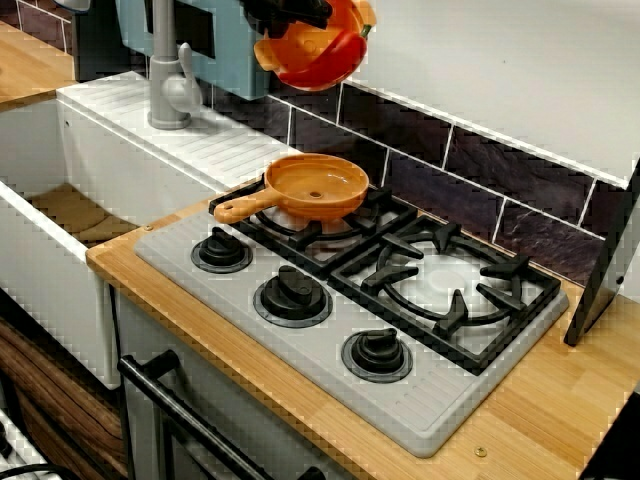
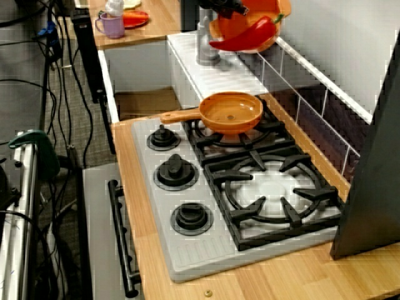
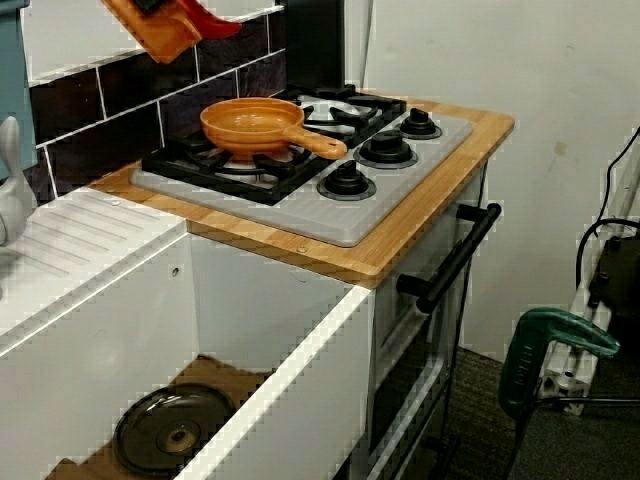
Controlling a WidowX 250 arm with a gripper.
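Observation:
My gripper (image 1: 290,12) is high over the back of the counter, cut off by the top edge, and is shut on the rim of an orange pot (image 1: 320,60), which hangs tilted in the air. A red pepper (image 2: 247,34) lies inside the pot and pokes past its rim. From the sink side, the pot (image 3: 160,30) and pepper (image 3: 205,20) show at the top left. Below and slightly right sits an orange frying pan (image 1: 315,185) on the stove's back-left burner, empty, with its handle pointing towards the stove's front. From the stove's end, the pan (image 2: 231,112) lies under the pot.
The grey stove (image 1: 440,420) has three knobs (image 1: 292,295) along its front and a bare right burner (image 1: 445,280). A faucet (image 1: 165,70) and white sink (image 1: 40,260) are to the left, with a dark lid (image 3: 175,430) in the basin. A dark panel (image 1: 610,270) leans at the right.

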